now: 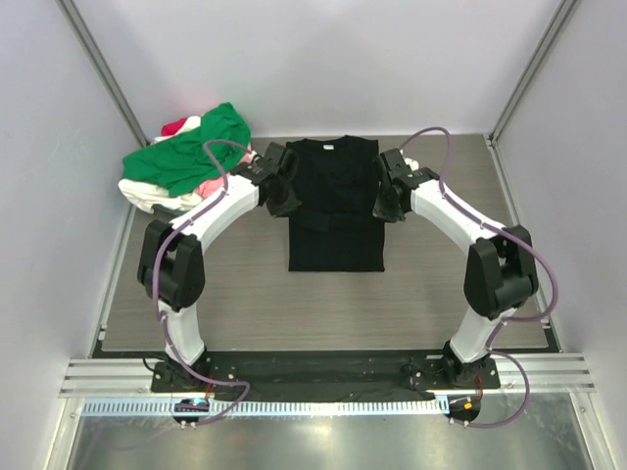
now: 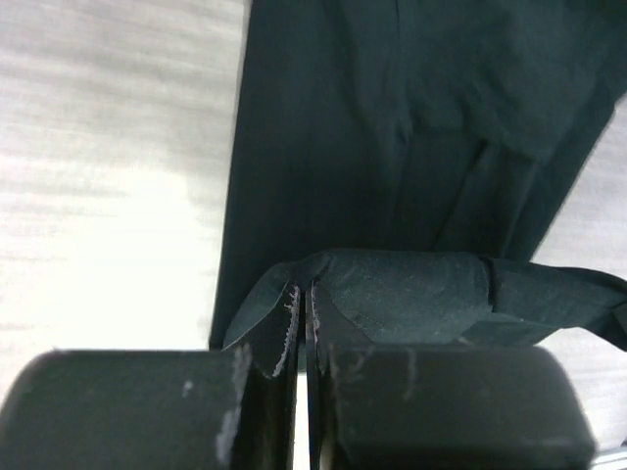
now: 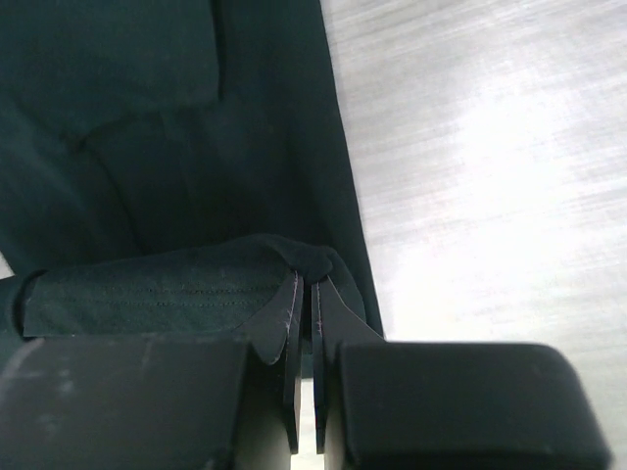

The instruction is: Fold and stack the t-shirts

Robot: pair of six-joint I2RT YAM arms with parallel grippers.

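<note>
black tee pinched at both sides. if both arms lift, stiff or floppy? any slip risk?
Probably floppy: the black t-shirt bunches into a soft fold at the left tool. Likely light: thin cloth, lying flat on the table. Slip seems unlikely; the right tool is also shut tight on a fold.

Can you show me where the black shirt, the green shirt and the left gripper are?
black shirt [image 1: 333, 211]: top view, middle of its body.
green shirt [image 1: 183, 162]: top view, middle of its crumpled cloth.
left gripper [image 2: 302, 297]: left wrist view, between its fingertips, where they pinch black cloth.
</note>
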